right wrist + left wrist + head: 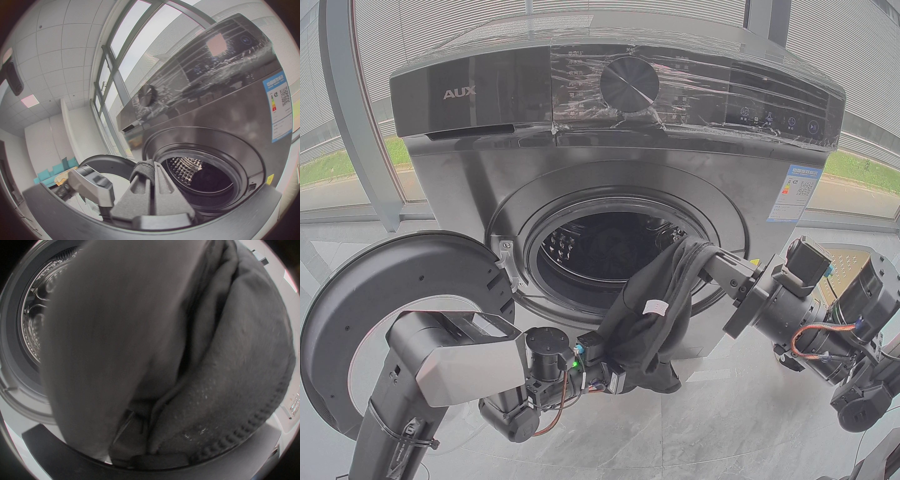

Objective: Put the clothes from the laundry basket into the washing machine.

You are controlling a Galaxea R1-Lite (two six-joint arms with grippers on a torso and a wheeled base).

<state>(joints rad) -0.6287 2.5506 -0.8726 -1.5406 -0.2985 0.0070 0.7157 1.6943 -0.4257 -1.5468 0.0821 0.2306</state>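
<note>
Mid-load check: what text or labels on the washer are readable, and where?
On the drawer panel: a brand logo in pale capitals.
On the blue energy label: print too small to read.
On the control panel: icons and settings text, too small under plastic wrap.
On the white tag of the dark garment: nothing legible.

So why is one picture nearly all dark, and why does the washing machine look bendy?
Left wrist view: the dark garment hangs close before the lens, blocking light; head view: the wide lens curves the washing machine, and its plastic-wrapped panel glints; right wrist view: same curving, with window light reflected on the panel.
</note>
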